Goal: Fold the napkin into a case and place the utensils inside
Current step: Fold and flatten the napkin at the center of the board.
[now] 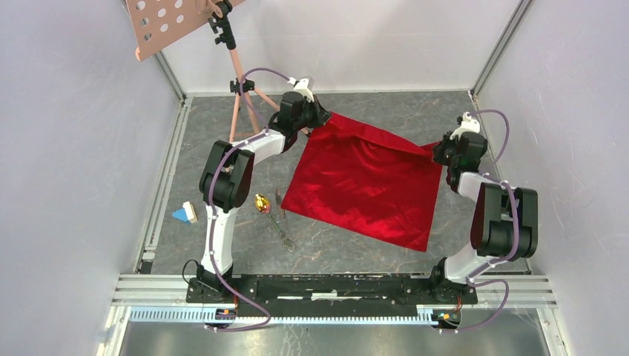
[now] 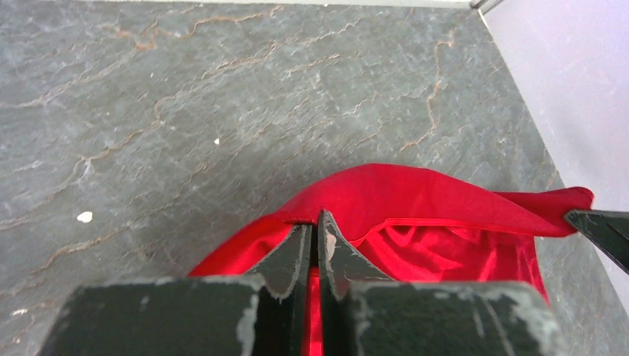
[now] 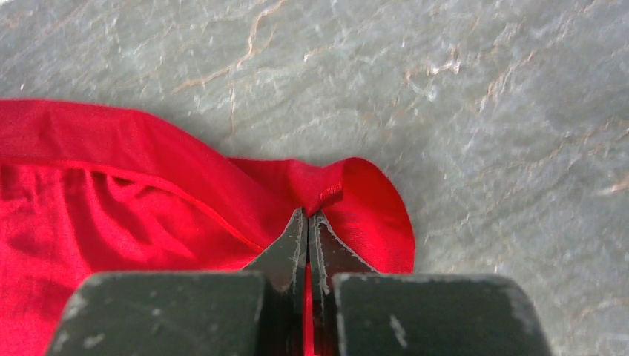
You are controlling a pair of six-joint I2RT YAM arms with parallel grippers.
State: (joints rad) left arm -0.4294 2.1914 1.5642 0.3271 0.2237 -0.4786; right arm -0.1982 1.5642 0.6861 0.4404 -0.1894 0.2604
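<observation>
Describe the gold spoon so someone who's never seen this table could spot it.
Find the big red napkin on the grey table. Off its left edge, between it and the left arm, lie a few slender utensils. The spoon is the one closest to that arm, and the only one with a shiny gold oval bowl; the others are thin dark metal.

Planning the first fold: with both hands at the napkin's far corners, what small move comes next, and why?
Probably move the right corner toward the far edge, to square up the napkin: the left hand and right hand each pinch a far corner of the napkin, which lies spread open.
</observation>
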